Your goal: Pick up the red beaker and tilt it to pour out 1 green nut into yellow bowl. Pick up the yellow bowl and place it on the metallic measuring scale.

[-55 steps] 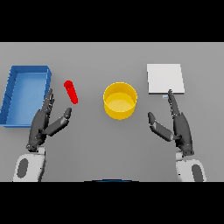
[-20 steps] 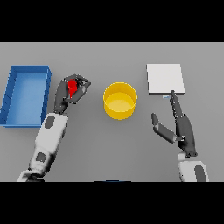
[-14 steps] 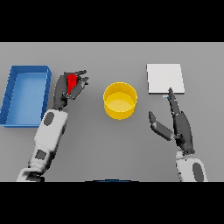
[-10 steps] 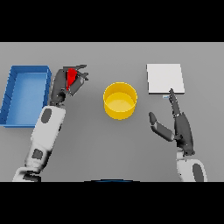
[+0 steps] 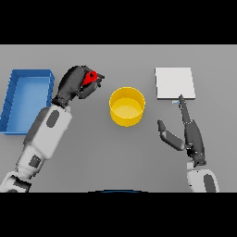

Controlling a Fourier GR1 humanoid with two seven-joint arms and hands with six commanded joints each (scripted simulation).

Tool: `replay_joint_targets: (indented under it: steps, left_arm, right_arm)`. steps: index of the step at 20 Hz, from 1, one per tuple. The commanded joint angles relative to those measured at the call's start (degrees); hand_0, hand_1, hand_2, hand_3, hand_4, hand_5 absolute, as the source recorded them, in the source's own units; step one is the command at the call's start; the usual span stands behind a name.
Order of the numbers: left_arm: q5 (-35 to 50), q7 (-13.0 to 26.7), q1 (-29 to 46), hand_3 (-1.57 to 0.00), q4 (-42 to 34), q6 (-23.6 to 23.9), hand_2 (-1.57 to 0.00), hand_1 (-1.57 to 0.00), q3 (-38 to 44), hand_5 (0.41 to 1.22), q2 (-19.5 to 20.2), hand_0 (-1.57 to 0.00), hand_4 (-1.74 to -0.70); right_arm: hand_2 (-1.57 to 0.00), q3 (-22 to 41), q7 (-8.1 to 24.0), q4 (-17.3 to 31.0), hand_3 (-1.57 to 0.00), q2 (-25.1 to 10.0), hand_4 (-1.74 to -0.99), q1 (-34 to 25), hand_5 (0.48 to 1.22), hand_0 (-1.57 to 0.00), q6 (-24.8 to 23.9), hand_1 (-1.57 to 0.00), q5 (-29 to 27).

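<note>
Gripping the red beaker beside the bowl

Curling its fingers round the red beaker (image 5: 91, 77), the left hand (image 5: 74, 83) sits between the blue tray (image 5: 28, 76) at its 9 o'clock and the yellow bowl (image 5: 127, 106) at its 4 o'clock, apart from both. Bare table lies between beaker and bowl. At the bowl's 4 o'clock the right hand (image 5: 190, 134) rests with fingers straight, one fingertip at the near edge of the metallic measuring scale (image 5: 174, 83)
</note>
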Motion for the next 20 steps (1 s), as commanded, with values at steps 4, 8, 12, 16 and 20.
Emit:
replay_joint_targets:
  steps: [4, 8, 12, 16, 20]
  left_arm:
    - [-8.7, 5.5, -5.7, -1.56, 1.2, -3.8, -1.57, -1.57, -7.5, 1.153, 3.1, -1.57, -1.74]
    - [-16.9, 6.2, -12.4, -1.57, 4.8, -9.2, -1.57, -1.57, -15.9, 1.193, 4.8, -1.57, -1.74]
    - [-22.8, 5.5, -18.8, -1.57, 8.8, -15.9, -1.57, -1.57, -23.3, 1.21, 4.7, -1.57, -1.61]
    - [-28.7, 4.4, -24.0, -1.57, 13.2, -20.3, -1.57, -1.57, -28.7, 1.216, 4.2, -1.57, -1.66]
    - [-34.6, 3.5, -28.1, -1.57, 17.1, -22.1, -1.57, -1.57, -34.0, 1.219, 3.4, -1.57, -1.71]
  right_arm:
    - [0.0, 0.2, -0.7, 0.0, 0.0, 0.6, -1.069, -0.2, 0.685, 0.0, 0.2, 0.0, -0.5]
    - [0.0, 0.3, -0.5, -0.7, 0.0, 0.3, -1.062, -0.1, 0.691, 0.0, 0.1, 0.0, 0.0]
    - [0.0, 0.2, -0.6, -0.9, 0.0, 0.2, -1.063, -0.1, 0.681, 0.0, 0.7, 0.0, -0.8]
    - [0.0, -0.2, 0.0, 0.5, 0.0, 0.4, -1.056, -0.5, 0.672, 0.0, 0.9, 0.0, -1.2]
    - [0.0, 0.6, -0.2, 0.7, 0.0, 0.7, -1.069, -0.6, 0.689, 0.0, 1.1, 0.0, -0.7]
